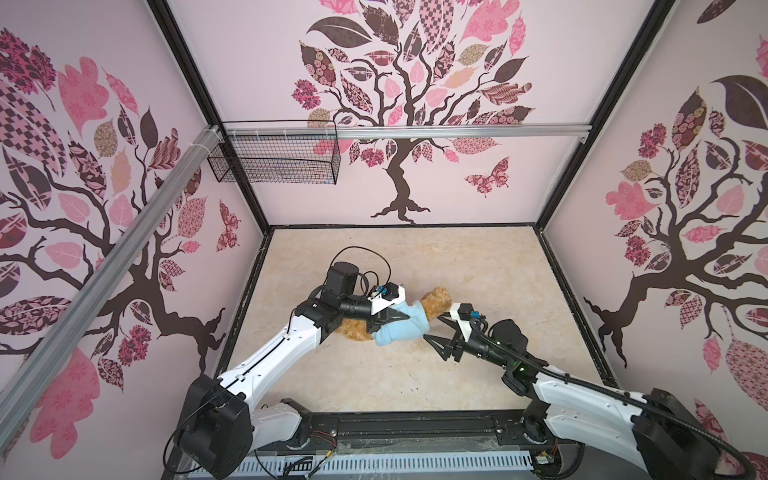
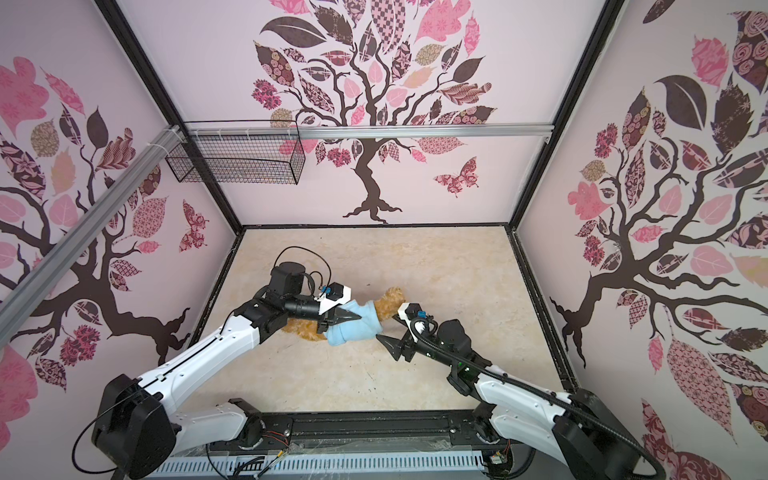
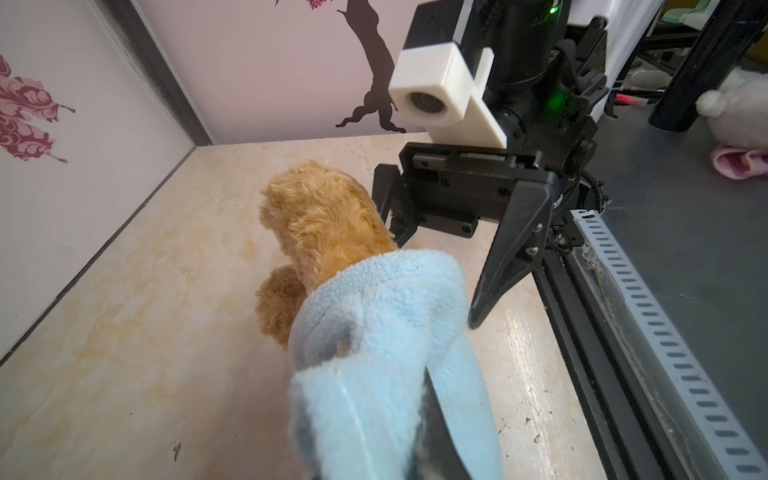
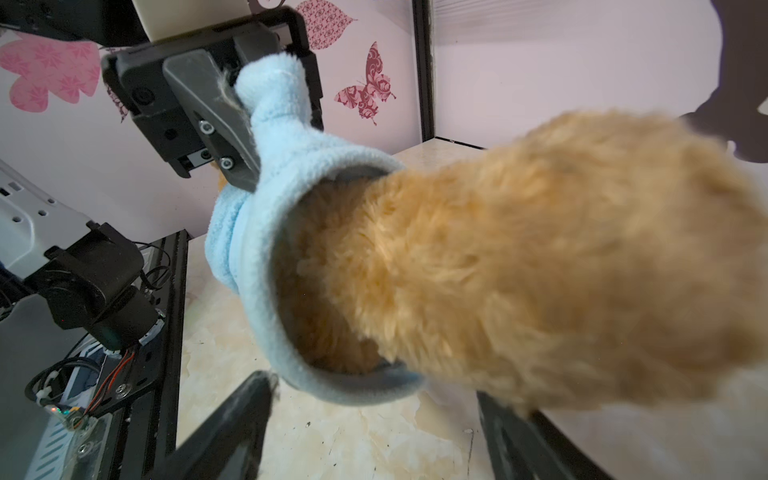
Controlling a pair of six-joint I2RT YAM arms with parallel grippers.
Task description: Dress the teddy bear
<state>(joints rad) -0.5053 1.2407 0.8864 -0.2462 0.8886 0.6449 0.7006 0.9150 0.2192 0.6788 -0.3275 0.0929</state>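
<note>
The teddy bear is held up above the beige marbled tabletop.

Left arm, right arm: white shells, black joint housings. Right end effector: black tapered fingers, silver screws. White wrist camera block. Corrugated black cable.

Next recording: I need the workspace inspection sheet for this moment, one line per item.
Surface: beige marbled tabletop, a few dark specks.
Job's things: teddy bear held up above the surface; light blue shirt around its middle, fur showing at both ends.
Clutter: nothing seen.
Grippers: left tool shut on a fold of the shirt; right tool open, by the bear's legs.
Cables: black cable looping above the left wrist; black hose along the right arm.
Surroundings: walls with tree decals; wire basket hung on the back rail.
</note>
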